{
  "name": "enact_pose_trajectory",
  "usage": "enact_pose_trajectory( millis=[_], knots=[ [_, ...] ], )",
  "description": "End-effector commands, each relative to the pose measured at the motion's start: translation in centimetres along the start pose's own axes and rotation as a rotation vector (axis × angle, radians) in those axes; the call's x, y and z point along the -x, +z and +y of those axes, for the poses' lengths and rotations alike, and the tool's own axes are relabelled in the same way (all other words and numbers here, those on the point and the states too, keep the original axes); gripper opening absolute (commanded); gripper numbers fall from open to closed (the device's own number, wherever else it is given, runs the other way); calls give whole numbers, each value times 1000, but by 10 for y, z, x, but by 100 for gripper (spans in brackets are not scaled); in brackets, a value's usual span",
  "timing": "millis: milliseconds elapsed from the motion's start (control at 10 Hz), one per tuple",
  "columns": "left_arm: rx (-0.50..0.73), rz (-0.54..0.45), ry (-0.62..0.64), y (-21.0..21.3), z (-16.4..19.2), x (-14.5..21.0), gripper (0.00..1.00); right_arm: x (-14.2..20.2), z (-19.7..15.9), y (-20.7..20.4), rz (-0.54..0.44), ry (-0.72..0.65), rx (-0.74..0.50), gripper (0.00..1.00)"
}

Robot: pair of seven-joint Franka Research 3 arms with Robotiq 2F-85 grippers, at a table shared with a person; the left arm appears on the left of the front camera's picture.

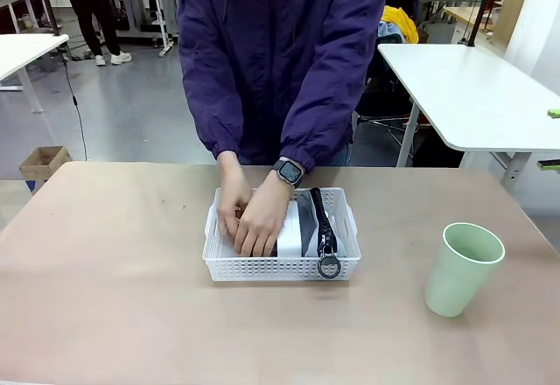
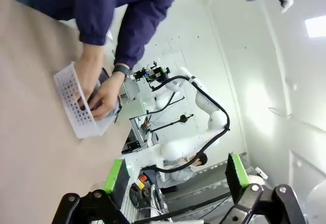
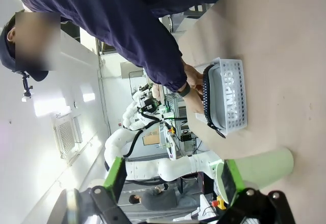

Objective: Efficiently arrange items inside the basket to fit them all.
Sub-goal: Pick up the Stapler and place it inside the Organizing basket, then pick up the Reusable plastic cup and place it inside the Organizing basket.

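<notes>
Fingers (image 2: 116, 179) parted on left gripper (image 2: 175, 164), right gripper (image 3: 173, 165).

Lab: rows of white worktables (image 1: 477, 87)

The left gripper (image 2: 175, 186) holds its jaws spread wide, green pads (image 2: 116, 179) well apart with nothing between them. The right gripper (image 3: 173, 183) is likewise wide open and empty. Far ahead of both sets of fingertips, the person's watch-wearing hand (image 1: 264, 221) reaches down, fingers extended, touching the person's other hand (image 1: 231, 208).
</notes>
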State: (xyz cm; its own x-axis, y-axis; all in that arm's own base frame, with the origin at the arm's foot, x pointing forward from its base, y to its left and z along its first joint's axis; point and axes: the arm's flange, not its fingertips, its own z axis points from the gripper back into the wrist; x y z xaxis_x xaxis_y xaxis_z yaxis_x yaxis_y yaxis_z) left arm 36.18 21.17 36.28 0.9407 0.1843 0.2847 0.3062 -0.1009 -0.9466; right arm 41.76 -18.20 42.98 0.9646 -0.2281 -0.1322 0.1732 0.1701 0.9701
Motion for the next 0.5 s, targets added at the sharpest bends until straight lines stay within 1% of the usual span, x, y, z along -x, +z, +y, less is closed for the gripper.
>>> enact_pose_trajectory(
  millis=[0, 400],
  knots=[
    [-12, 0, -41, -2, -23, 7, 100, 2, 3, 1, -2, -13, 18, 100],
    [-12, 0, -41, -2, -23, 7, 100, 2, 3, 1, -2, -13, 18, 100]
  ],
)
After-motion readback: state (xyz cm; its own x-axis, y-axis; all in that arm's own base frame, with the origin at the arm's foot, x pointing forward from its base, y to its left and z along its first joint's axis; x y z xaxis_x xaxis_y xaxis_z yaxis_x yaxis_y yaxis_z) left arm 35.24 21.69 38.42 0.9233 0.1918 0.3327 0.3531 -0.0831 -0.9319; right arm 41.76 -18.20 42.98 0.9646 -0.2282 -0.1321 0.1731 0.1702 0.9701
